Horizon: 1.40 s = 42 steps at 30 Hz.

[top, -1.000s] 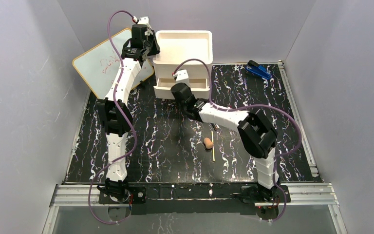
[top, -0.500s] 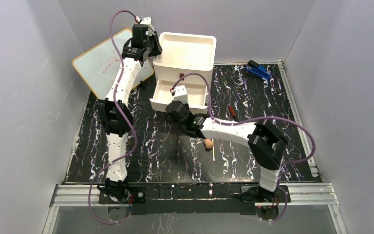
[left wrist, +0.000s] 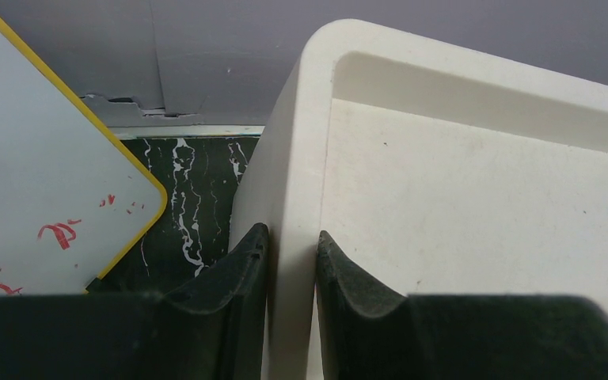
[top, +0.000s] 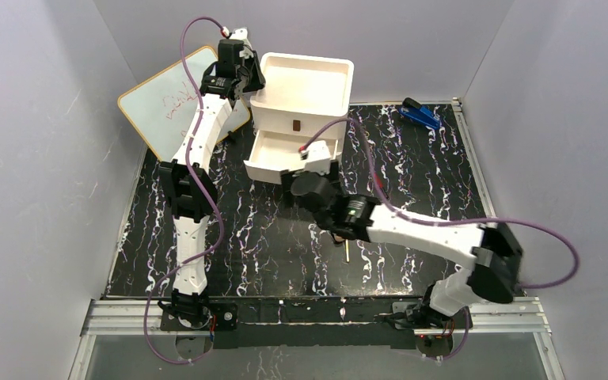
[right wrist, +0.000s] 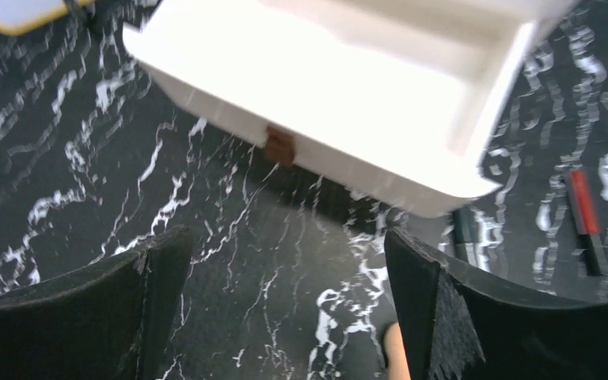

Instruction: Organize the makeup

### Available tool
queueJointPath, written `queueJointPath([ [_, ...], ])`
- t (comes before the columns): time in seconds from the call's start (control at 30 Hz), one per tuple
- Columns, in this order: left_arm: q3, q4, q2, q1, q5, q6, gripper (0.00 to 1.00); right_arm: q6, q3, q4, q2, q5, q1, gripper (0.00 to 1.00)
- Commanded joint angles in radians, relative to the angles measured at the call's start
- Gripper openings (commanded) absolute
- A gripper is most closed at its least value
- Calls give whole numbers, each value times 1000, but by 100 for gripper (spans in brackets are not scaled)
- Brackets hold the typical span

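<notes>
- Right claw (right wrist: 285,261): jaws spread wide, holding nothing. It has drawn back from the drawer (top: 281,154), which was partly open a second ago and now stands pulled out, with nothing visible inside.
- Left claw (left wrist: 289,245): clamped on the side wall of the white box (left wrist: 301,119), as before.
- Makeup on the worktop (top: 229,229): tan sponge (right wrist: 394,348) just below the open claw, yellow stick (top: 347,252) beside it, red-banded pencil (right wrist: 584,214) near the drawer's corner.
- Judgement: storage is now accessible, so loading can begin.
</notes>
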Motion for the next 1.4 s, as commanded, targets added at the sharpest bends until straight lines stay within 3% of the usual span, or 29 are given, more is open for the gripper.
queueJointPath([
  [0.0, 20, -10, -3, -11, -20, -67, 0, -38, -67, -14, -203, 158, -34, 99],
  [0.1, 14, -14, 0, -10, -70, -85, 0, 55, -126, -123, -300, 147, -161, 99],
  [0.23, 8, -17, 3, -7, -94, -104, 0, 84, -229, -131, -386, 9, -362, 99],
  [0.6, -19, 4, 35, 44, -44, -239, 0, 23, -313, -62, -279, -332, -699, 98],
  [0.93, -31, 23, 56, 66, -35, -301, 0, -12, -329, 10, -125, -474, -799, 98],
  [1.23, -21, 6, 63, 65, -95, -305, 0, -22, -341, 62, -52, -499, -825, 98],
  [1.37, -19, -1, 65, 65, -110, -303, 0, -28, -369, 125, -16, -509, -856, 92],
])
